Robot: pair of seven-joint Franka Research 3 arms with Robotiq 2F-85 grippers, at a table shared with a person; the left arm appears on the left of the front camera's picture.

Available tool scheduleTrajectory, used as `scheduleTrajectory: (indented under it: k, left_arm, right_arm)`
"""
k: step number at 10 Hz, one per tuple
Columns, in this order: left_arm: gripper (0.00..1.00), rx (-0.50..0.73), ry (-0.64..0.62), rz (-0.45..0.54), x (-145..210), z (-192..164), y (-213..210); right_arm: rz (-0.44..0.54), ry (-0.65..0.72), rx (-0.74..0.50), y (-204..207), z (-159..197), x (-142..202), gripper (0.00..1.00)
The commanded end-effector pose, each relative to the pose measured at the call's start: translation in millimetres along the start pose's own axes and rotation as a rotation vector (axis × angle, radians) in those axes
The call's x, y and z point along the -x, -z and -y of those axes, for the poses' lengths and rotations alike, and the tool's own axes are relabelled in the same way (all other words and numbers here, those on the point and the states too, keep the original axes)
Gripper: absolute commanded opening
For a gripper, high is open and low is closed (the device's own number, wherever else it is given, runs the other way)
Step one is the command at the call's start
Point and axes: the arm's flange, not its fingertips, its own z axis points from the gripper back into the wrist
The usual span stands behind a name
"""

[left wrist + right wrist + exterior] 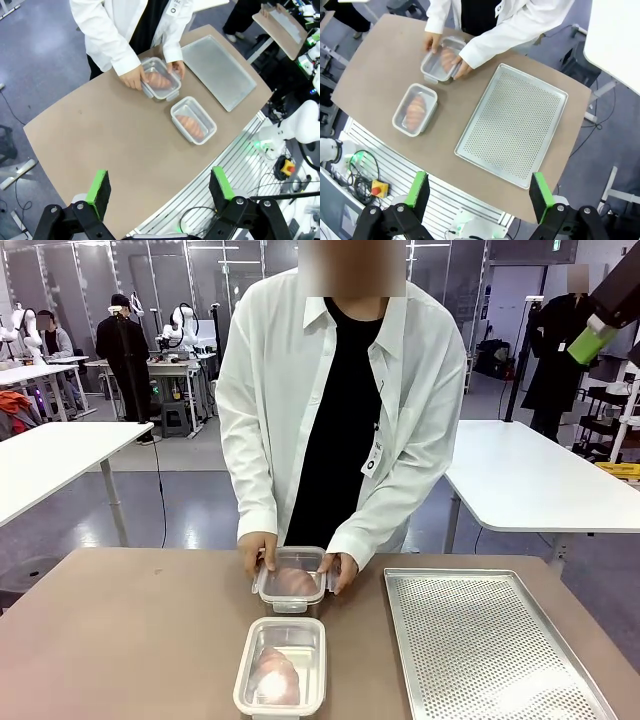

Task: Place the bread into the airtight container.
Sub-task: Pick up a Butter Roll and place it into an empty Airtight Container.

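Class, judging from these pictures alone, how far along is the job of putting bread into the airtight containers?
Done: bread lies in the near container, which has its lid on, and bread shows inside the far container.
In hand: the person's hands press on the far container's lid.
Left: the far container's lid needs fastening. The left claw and right claw hang open above the table, and the perforated tray holds nothing.

On the brown bench (pixel 130 640), a lidded clear plastic container (pixel 281 665) holding bread (pixel 277 676) sits before a lidded clear container (pixel 292 583); a perforated metal tray (pixel 490 645) lies to their right.
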Motion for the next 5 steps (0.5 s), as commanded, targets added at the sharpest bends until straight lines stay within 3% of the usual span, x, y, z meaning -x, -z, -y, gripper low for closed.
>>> scheduleTrajectory:
  k: [1,5]
  left_arm:
    - [1.0,0.021,0.013,0.007,-0.1,1.5,-1.1]
    - [1.0,0.021,0.013,0.007,-0.1,1.5,-1.1]
  right_arm:
    - [0.003,-0.014,-0.02,-1.2,1.6,1.5,1.0]
    - [0.003,-0.014,-0.02,-1.2,1.6,1.5,1.0]
